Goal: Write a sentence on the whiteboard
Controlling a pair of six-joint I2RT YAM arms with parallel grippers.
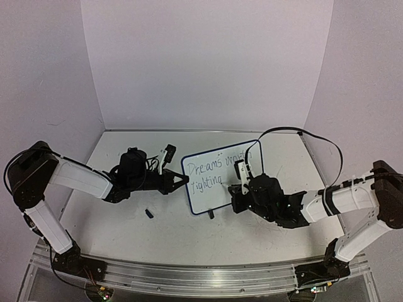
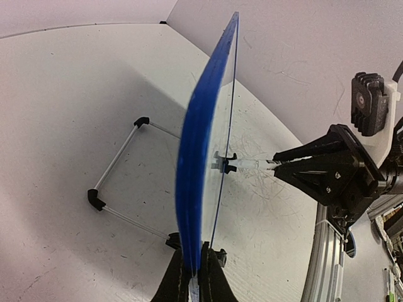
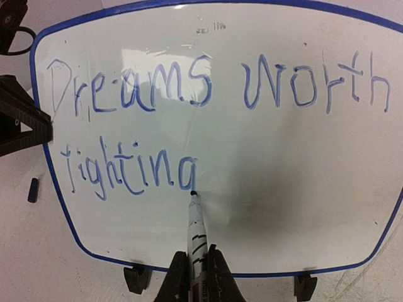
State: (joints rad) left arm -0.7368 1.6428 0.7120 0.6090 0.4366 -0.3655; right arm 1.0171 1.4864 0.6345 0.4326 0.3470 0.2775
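Observation:
The whiteboard [image 1: 217, 196] stands upright mid-table on two black feet. My left gripper [image 1: 182, 180] is shut on its left rim; in the left wrist view the blue rim [image 2: 196, 145] runs edge-on up from my gripper [image 2: 197, 251]. The sentence [image 3: 189, 82] is in blue and reads "Dreams worth" above "fightin" and an unfinished last letter. My right gripper [image 3: 197, 258] is shut on a white marker [image 3: 196, 220]. The marker's tip touches the board at the lower end of that letter. The top view shows the right gripper [image 1: 241, 185] in front of the board.
A small dark marker cap [image 1: 150, 214] lies on the table left of the board. A wire stand [image 2: 119, 157] with black ends props the board from behind. An aluminium rail [image 1: 189, 270] runs along the near edge. Walls enclose the back and sides.

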